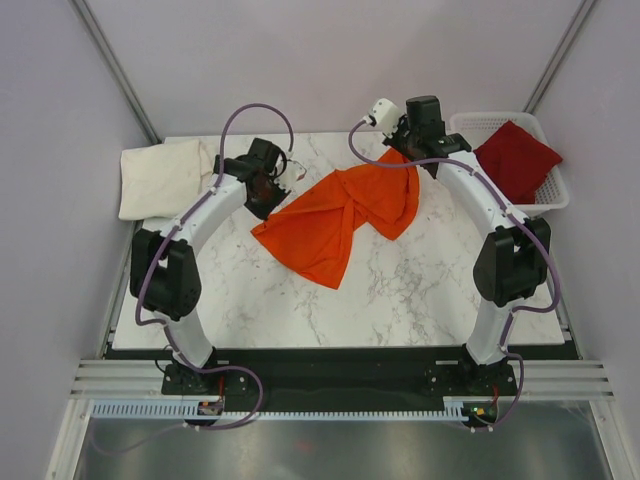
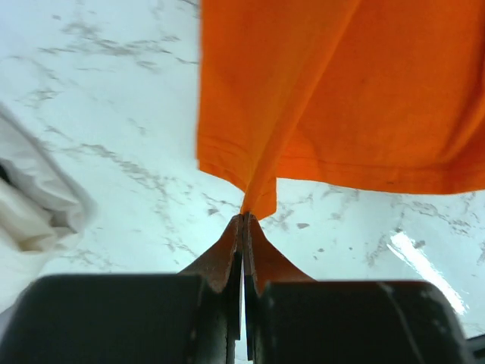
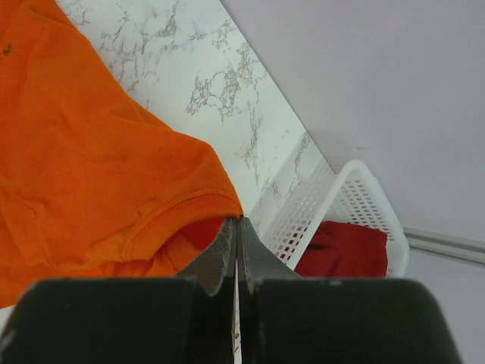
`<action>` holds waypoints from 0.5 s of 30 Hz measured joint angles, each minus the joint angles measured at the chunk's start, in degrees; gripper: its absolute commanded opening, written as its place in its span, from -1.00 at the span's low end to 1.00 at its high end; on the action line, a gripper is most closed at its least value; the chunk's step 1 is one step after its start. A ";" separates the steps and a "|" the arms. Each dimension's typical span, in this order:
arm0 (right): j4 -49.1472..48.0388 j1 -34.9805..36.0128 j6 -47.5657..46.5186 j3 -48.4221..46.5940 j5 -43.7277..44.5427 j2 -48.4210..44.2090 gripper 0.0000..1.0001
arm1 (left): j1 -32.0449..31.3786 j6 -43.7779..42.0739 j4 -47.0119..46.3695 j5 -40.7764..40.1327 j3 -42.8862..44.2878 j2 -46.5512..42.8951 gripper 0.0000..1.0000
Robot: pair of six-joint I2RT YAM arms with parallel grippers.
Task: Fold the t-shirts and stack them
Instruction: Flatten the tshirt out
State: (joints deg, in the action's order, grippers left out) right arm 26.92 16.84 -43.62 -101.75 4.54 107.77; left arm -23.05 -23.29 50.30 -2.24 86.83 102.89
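The bright orange t-shirt (image 1: 345, 215) hangs stretched and crumpled over the middle of the marble table (image 1: 400, 300). My left gripper (image 1: 268, 192) is shut on its left edge; the left wrist view shows the hem (image 2: 261, 199) pinched at the fingertips. My right gripper (image 1: 408, 155) is shut on the shirt's far right part, near the collar (image 3: 182, 216). The cream-white t-shirt (image 1: 165, 178) lies folded at the table's far left. The dark red t-shirt (image 1: 517, 158) lies in the basket.
A white plastic lattice basket (image 1: 555, 195) stands at the far right of the table, also in the right wrist view (image 3: 341, 197). Grey walls close the back and sides. The arm bases sit at the near edge.
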 measured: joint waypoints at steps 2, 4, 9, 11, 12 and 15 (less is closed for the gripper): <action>0.04 -0.09 0.20 0.13 0.00 0.00 -1.00 | 1.42 -0.35 -0.66 -0.52 1.38 -0.52 -0.96; -0.04 -0.11 0.39 0.13 0.00 -0.02 -1.00 | 2.49 -0.55 -1.38 -0.66 1.92 -0.37 -0.96; -0.24 -0.15 0.59 0.13 -0.20 -0.02 -1.00 | 4.13 -1.55 -2.80 -0.66 2.38 2.51 -0.96; -0.28 -0.15 0.59 0.13 -0.17 -0.02 -1.00 | 4.68 -1.81 -3.32 -0.61 2.93 4.48 -0.96; -0.28 -0.15 0.57 0.13 -0.17 -0.02 -1.00 | 4.92 -1.92 -3.43 -0.59 3.32 5.40 -0.96; -0.37 -0.15 0.57 0.13 0.02 -0.02 -1.00 | 5.64 -2.03 -3.61 -0.39 4.96 7.21 -0.96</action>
State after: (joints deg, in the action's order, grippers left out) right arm 26.55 16.69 -43.05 -101.62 4.56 107.74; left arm -17.41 -25.32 46.70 -2.63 91.79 110.10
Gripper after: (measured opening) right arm 0.007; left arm 0.025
